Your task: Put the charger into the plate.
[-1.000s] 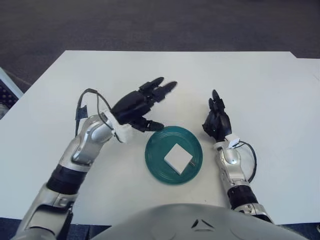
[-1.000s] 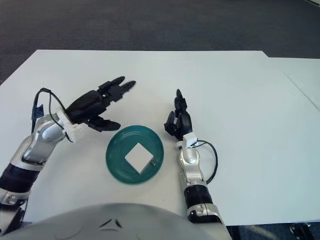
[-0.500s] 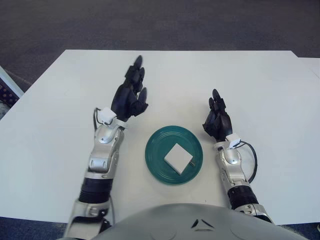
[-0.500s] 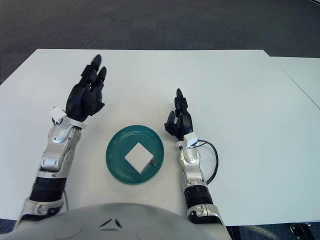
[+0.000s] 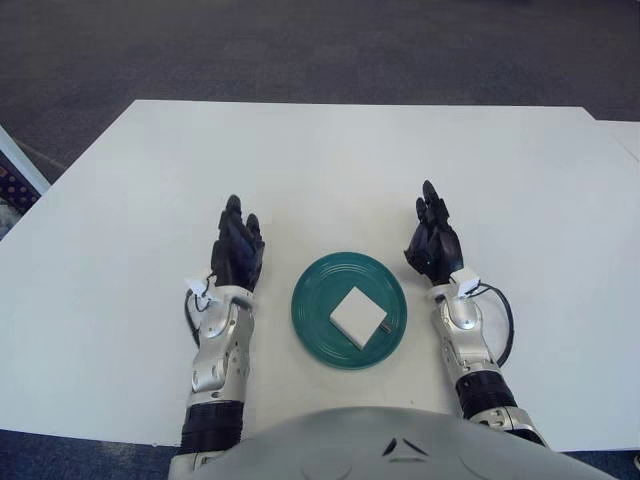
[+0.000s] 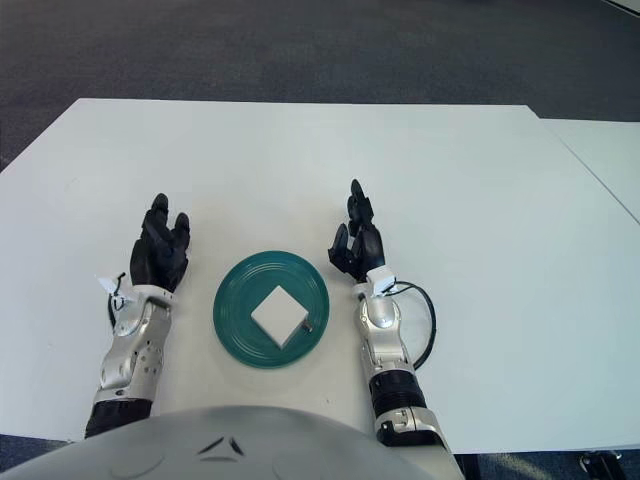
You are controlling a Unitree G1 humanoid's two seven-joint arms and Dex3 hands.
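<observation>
A white square charger (image 5: 357, 316) lies flat inside the round teal plate (image 5: 315, 306) on the white table, near its front edge. My left hand (image 5: 238, 250) is held above the table just left of the plate, fingers straight and empty. My right hand (image 5: 432, 238) rests just right of the plate, fingers relaxed and empty. Neither hand touches the plate or the charger.
The white table (image 5: 340, 160) stretches far ahead and to both sides of the plate. Dark carpet lies beyond its far edge. A second white surface (image 6: 600, 150) adjoins at the right.
My left hand has drawn back from above and left of the plate and come lower beside it. The right hand, plate and charger have not moved.
</observation>
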